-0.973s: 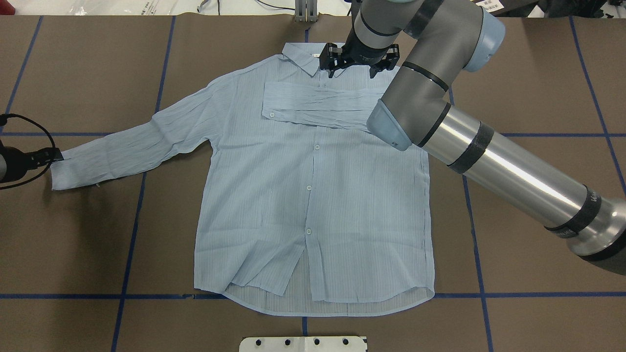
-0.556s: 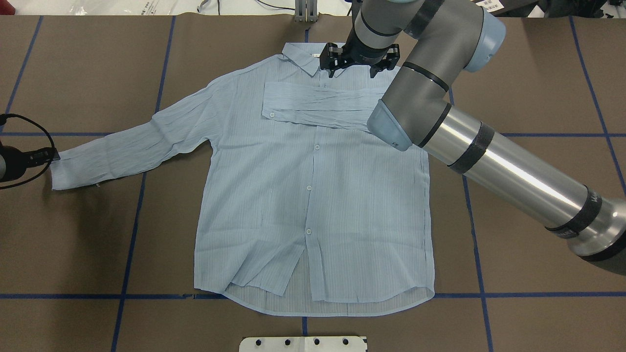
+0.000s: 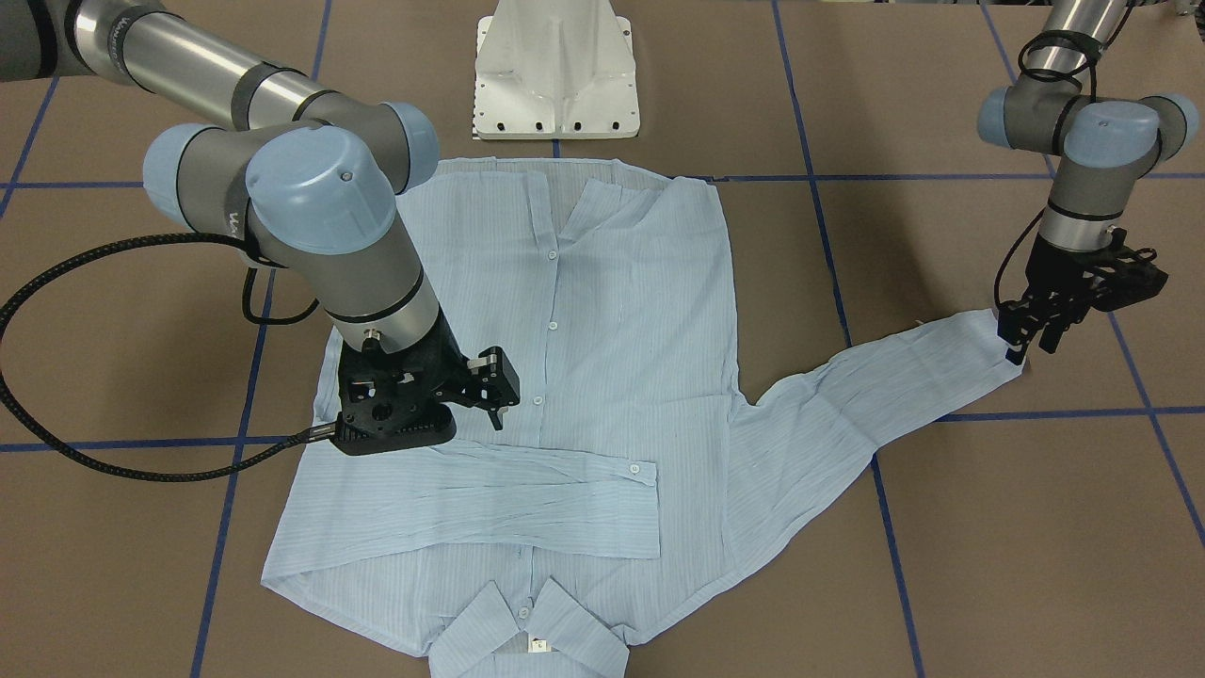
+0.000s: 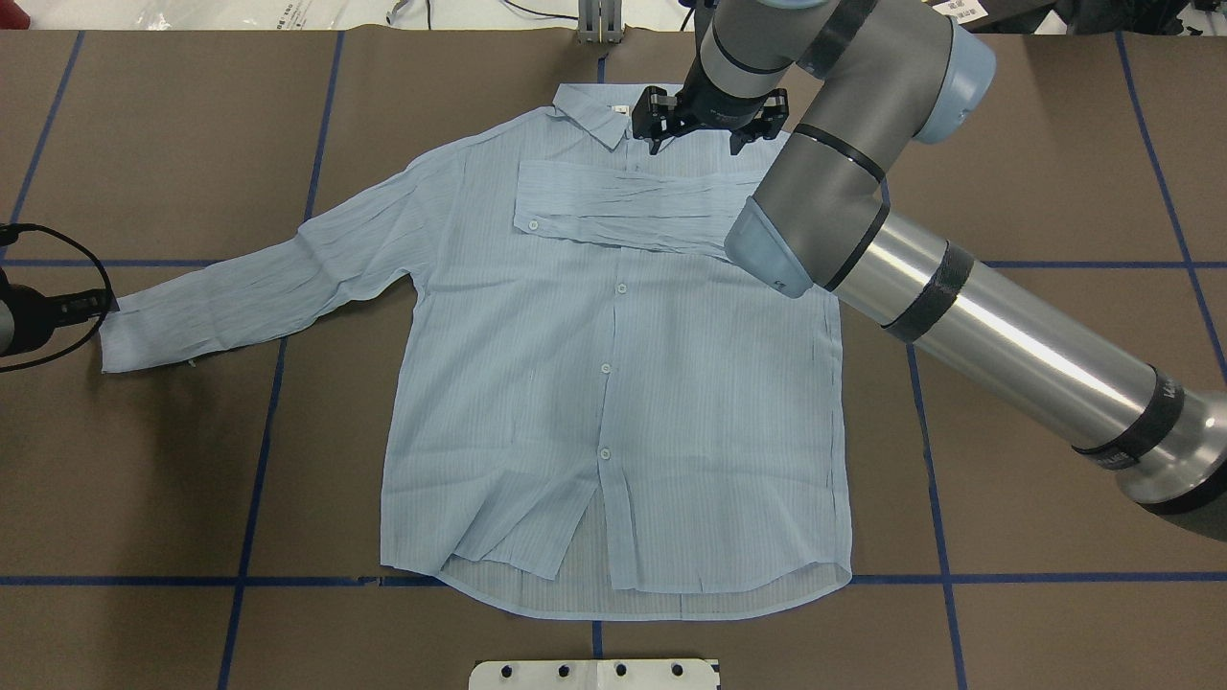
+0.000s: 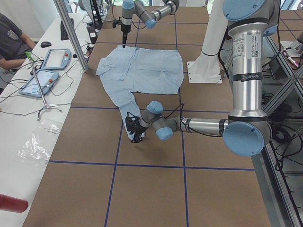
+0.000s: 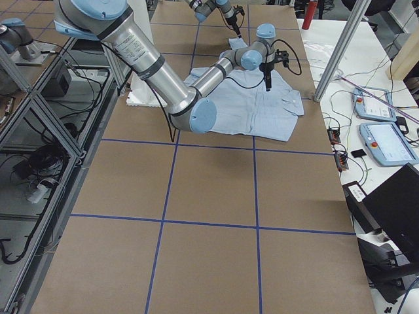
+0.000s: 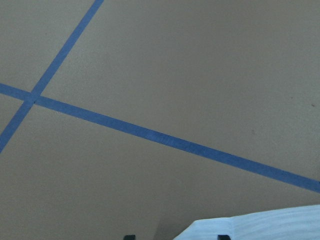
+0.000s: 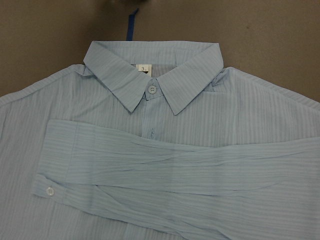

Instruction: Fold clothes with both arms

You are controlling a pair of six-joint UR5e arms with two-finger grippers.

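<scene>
The light-blue pinstriped shirt (image 4: 613, 383) lies flat and buttoned on the brown table, collar at the far side. One sleeve is folded across the chest (image 4: 623, 206). The other sleeve (image 4: 259, 287) stretches out to the left. My left gripper (image 4: 107, 305) is open at that sleeve's cuff; in the left wrist view the cuff (image 7: 260, 225) lies between the spread fingertips (image 7: 223, 236). My right gripper (image 4: 698, 142) hangs open and empty above the chest below the collar; it also shows in the front view (image 3: 428, 414). The right wrist view shows the collar (image 8: 150, 85) and the folded sleeve.
The white base pedestal (image 3: 557, 71) stands at the near table edge by the shirt's hem. Blue tape lines (image 4: 259, 460) cross the brown cover. A side bench with tablets (image 5: 52, 59) and a seated person (image 5: 12, 40) lies beyond the table's far edge.
My left gripper has closed slightly at the cuff. My right gripper has barely moved. The shirt has not moved.
</scene>
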